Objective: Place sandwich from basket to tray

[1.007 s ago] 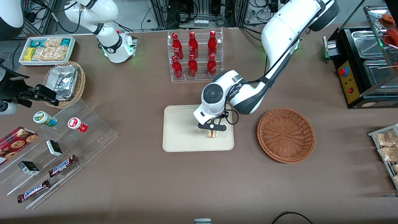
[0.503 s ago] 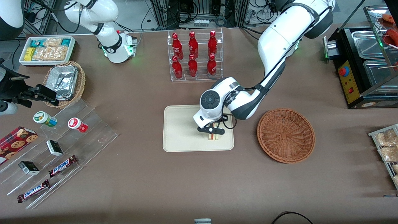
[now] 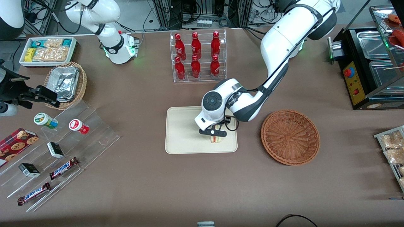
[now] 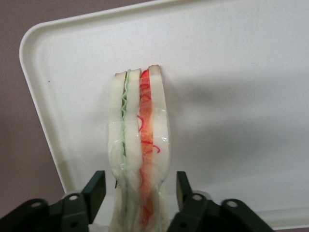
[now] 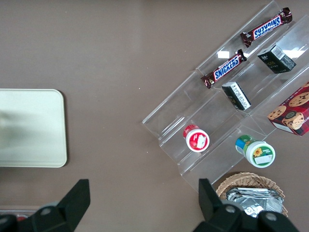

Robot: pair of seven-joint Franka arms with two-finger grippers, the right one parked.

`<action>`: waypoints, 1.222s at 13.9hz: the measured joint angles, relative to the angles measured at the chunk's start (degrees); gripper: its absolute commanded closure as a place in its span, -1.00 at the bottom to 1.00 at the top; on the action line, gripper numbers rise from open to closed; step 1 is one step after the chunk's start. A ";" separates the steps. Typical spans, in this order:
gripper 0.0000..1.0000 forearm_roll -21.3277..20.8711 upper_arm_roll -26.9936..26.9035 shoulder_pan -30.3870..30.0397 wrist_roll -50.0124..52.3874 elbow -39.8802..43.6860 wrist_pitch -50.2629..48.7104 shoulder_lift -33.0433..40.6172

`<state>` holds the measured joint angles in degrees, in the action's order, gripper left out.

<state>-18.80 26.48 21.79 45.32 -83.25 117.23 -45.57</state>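
Front view: the pincer (image 3: 213, 132) has come down a little from where it was a second ago, and it now hangs low over the tray (image 3: 183, 132) with the sandwich (image 3: 216, 139) just beneath it. The sandwich stands on the tray near the edge that faces the basket (image 3: 290, 137), which now holds nothing. I judge the carry done and the release under way. From here the wrist and the black fingers cover most of the wedge, so only its striped lower edge shows, and whether it rests fully on the tray cannot be read.

Left wrist view: the sandwich (image 4: 140, 154) stands on edge on the tray (image 4: 231, 96), bread outside, green and red filling between. The two fingertips (image 4: 94, 189) sit on either side of it with a visible gap at each flank, so the pincer is parted and grips nothing. The wedge's near end is cut off by the frame, and its plastic wrap blurs the outline there.

Right wrist view: a large part of the tray (image 5: 31, 128) appears; neither sandwich nor pincer is in sight.
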 measured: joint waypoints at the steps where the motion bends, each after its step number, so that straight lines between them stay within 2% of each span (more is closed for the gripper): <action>1: -1.00 -0.01 -0.03 0.07 1.62 0.28 0.00 -0.01; 8: -1.00 -0.43 -0.59 0.07 3.51 2.93 -0.31 0.05; 11: -1.00 -0.48 -1.09 0.02 3.78 6.03 -4.59 0.87; 14: -1.00 -0.66 -1.31 -0.16 3.90 7.77 -6.21 2.91; 17: -1.00 -1.20 -1.82 -3.40 4.00 8.42 -8.78 7.11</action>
<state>-20.00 24.67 18.38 49.32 -74.83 108.45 -38.46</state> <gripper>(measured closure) 0.000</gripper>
